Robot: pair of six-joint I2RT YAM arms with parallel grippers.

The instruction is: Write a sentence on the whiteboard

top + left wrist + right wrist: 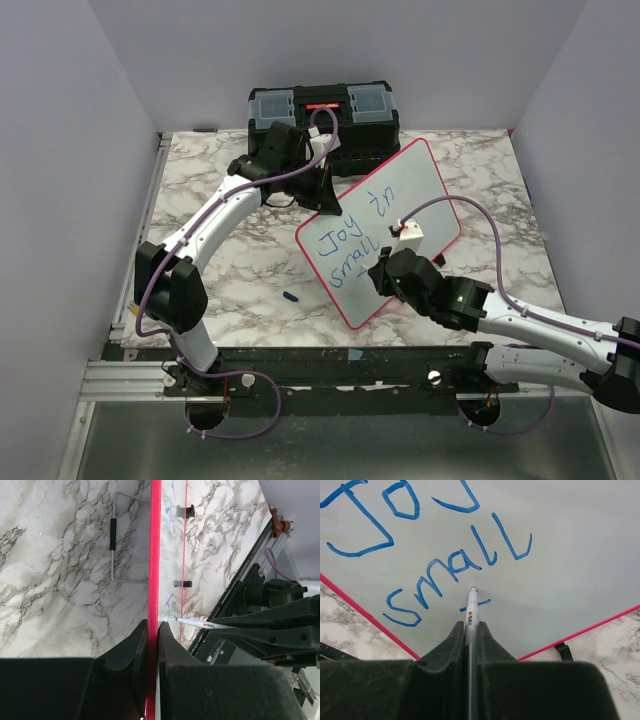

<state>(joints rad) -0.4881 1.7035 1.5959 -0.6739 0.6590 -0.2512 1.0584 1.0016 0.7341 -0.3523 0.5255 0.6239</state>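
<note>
The grey-veined white marble-patterned surface carries a flat white rectangular whiteboard with a thin red-pink rim, set diagonally right of centre, its far corner just in front of a black plastic toolbox with clear-lidded compartments; blue handwriting on the board reads "Joy in small", with a short stroke beneath. The left hand is clamped tight on the board's rim at its far-left edge; the right hand is closed around a slim white marker pen, whose tip touches the board just below "small"; a small blue cap lies on the surface near the board's left corner.
</note>
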